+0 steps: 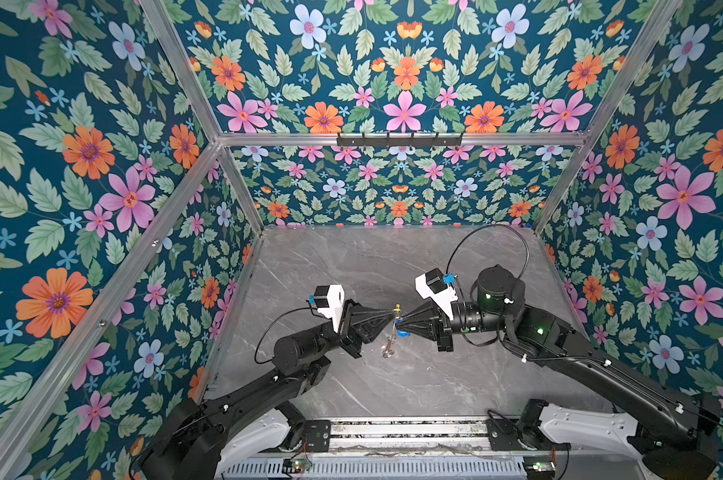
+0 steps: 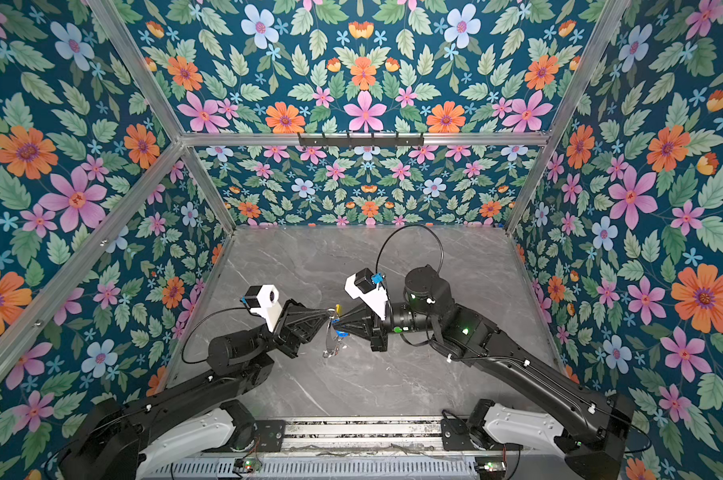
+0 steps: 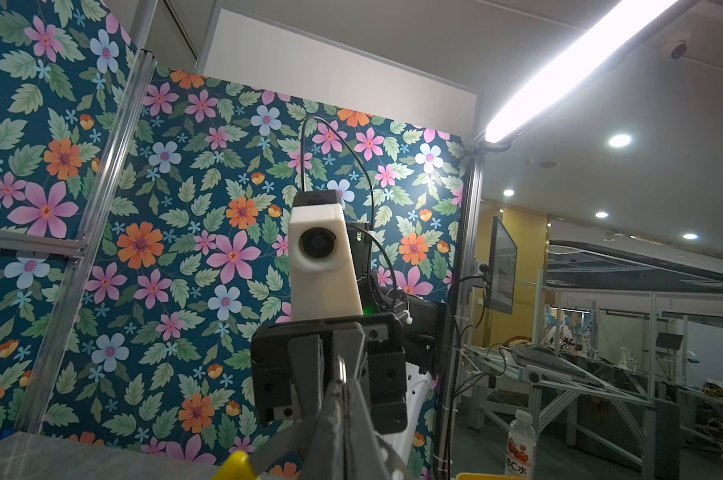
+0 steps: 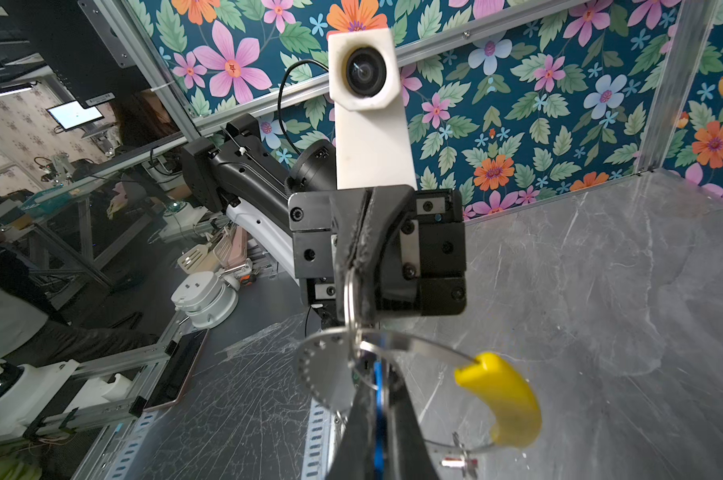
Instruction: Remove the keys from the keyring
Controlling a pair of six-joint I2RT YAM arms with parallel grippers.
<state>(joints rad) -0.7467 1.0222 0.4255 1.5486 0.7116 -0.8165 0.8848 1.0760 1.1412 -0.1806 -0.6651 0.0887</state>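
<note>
Now both arms meet nose to nose above the grey marble-pattern tabletop (image 1: 351, 270). The left gripper (image 1: 393, 313) has its black jaws pressed together on a small silvery split ring (image 4: 351, 299), which shows plainly in the right wrist view. That split ring loops onto the keyring (image 4: 428, 348), a large thin grey ring with a yellow plastic arc (image 4: 503, 399). The ring is up in the air between the two tips and hangs down from them, yellow arc at the top in both top views. And the right gripper (image 1: 401, 323) is clamped too, with the blue oblong plastic tag of one small key (image 4: 377, 411) pinched between its fingers. A flat round silvery disc (image 4: 324, 370) with tiny holes along its edge sits just beside the split ring. Down low, the key with the red oblong tag (image 1: 388, 345) dangles at the ring's bottom end, high above the tabletop. It does not touch the surface.
</note>
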